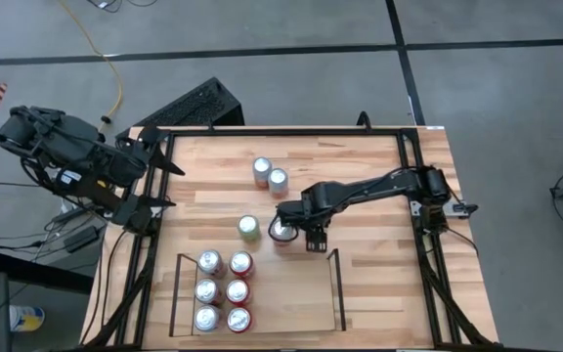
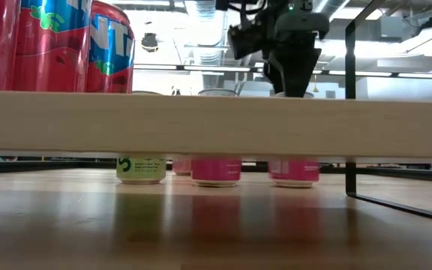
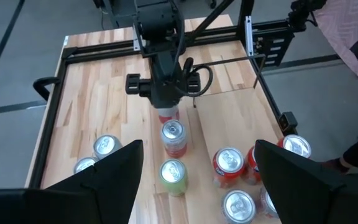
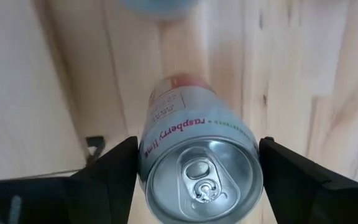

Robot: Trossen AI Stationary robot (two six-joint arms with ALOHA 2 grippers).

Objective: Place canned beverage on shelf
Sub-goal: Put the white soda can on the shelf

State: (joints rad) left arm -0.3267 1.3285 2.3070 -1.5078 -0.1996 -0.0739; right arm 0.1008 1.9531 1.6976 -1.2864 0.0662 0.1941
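- Ten cans are showing in the high view: six are standing on the shelf [image 1: 335, 284] in two columns of three, and four are standing on the open table [image 1: 360, 171] beyond it.
- One shelf is sitting at the table's near edge, its right half bare.
- Two loose cans [image 1: 270, 174] are standing side by side, touching, near the table's middle.
- One green can [image 1: 249, 228] is standing alone between that pair and the shelf.
- Two cans are standing upright just outside the shelf's far rail, in a row beside the green can, the farther one raspberry lime.
- Right gripper [image 1: 283, 232] is hanging directly over the raspberry lime can, its fingers [image 4: 107, 171] closed on the can near its top.
- Left gripper [image 3: 197, 171] is waiting off the table's left edge, fingers spread wide and holding nothing.
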